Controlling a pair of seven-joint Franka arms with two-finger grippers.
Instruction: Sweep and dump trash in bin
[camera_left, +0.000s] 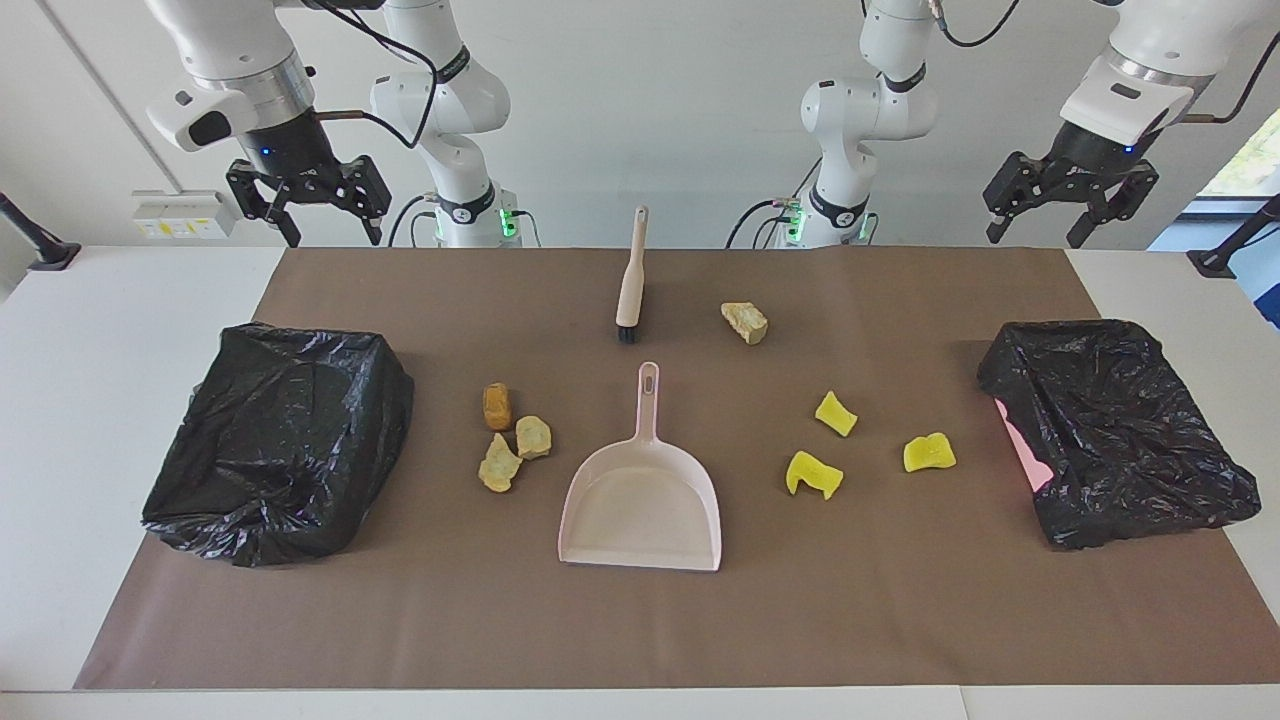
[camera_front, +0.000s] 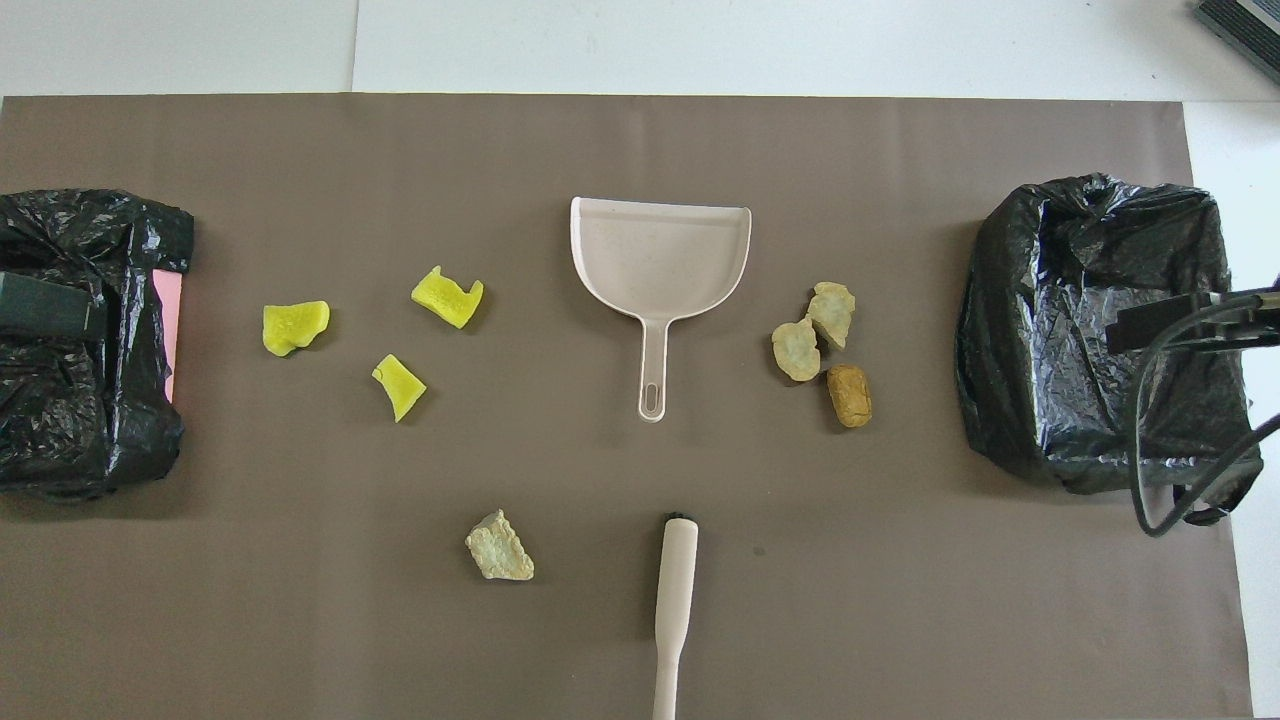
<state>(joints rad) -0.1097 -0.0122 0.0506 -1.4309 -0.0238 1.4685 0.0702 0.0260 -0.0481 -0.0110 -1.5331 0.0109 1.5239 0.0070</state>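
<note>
The trash lies on the brown mat (camera_left: 640, 620). Three yellow chunks (camera_left: 835, 413) (camera_left: 813, 474) (camera_left: 929, 452) lie toward the left arm's end, also in the overhead view (camera_front: 399, 386) (camera_front: 447, 297) (camera_front: 295, 327). Three tan pieces (camera_left: 497, 406) (camera_left: 533, 437) (camera_left: 498, 465) cluster toward the right arm's end, beside the pink dustpan (camera_left: 643, 500). A fourth tan piece (camera_left: 745, 322) lies beside the brush (camera_left: 630, 280). My right gripper (camera_left: 308, 215) and left gripper (camera_left: 1075, 210) hang open and empty, high over the table.
A bin lined with a black bag (camera_left: 280, 440) stands at the right arm's end and another (camera_left: 1115, 425) at the left arm's end. The dustpan's handle points toward the robots, its mouth away from them. The brush lies nearer to the robots than the dustpan.
</note>
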